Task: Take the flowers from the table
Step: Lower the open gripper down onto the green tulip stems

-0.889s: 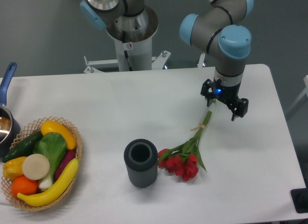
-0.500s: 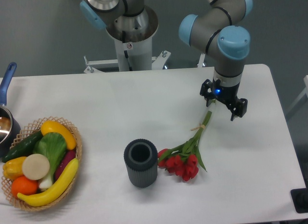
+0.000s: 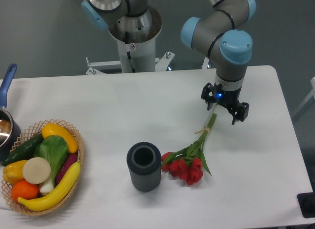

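- A blue-handled pot (image 3: 6, 121) sits at the far left edge of the white surface (image 3: 123, 106).
- Beside it, a wicker basket (image 3: 78, 157) holds vegetables and fruit.
- A dark ribbed cup (image 3: 144, 167) stands upright near the middle front.
- The flowers (image 3: 189, 161) lie flat just right of the cup, red heads close to it, stems running up and to the right.
- The end effector (image 3: 223, 112) hovers over the stem tips, fingers apart, holding nothing.

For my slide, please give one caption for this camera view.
Open gripper poised over the stem end of the flowers lying on the table.
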Robot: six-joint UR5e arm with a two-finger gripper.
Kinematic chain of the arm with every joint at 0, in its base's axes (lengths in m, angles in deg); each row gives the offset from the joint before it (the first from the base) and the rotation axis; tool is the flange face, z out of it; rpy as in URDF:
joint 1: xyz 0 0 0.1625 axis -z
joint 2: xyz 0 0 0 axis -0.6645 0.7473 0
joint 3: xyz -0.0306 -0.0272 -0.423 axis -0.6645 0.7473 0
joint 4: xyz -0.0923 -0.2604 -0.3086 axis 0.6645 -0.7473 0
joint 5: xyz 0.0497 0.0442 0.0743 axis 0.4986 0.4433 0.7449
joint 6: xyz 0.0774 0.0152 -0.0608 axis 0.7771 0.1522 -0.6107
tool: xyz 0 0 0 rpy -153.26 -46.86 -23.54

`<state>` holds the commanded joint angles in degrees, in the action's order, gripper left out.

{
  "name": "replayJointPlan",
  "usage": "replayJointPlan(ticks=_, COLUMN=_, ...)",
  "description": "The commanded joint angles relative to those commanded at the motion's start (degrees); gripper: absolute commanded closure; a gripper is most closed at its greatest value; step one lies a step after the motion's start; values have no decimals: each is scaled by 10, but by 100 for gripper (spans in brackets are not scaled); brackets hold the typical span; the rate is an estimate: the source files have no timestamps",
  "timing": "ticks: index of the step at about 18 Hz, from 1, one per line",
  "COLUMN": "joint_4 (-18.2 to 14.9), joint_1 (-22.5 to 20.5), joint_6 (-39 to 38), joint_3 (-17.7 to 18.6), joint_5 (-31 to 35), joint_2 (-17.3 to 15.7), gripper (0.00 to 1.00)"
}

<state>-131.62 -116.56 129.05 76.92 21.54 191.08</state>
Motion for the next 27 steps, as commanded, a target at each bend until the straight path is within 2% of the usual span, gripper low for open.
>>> replayJointPlan(ticks=6, joint_4=0, joint_1=20, joint_6=-43, joint_3=-1, joint_5=0, joint_2=23, gripper=0)
replayJointPlan(ticks=13, joint_4=3, joint_1=57, joint_6=-126, joint_3=-39, joint_5=2, joint_2=70, gripper=0)
replayJointPlan(ticks=23, joint_4=8, joint_1=69, joint_6=-135, joint_3=-40, joint_5=6, joint_2=94, gripper=0)
replayJointPlan(ticks=27, joint_4=28, joint_1=73, joint_6=-135, joint_3=-42, joint_5=6, joint_2=102, gripper=0)
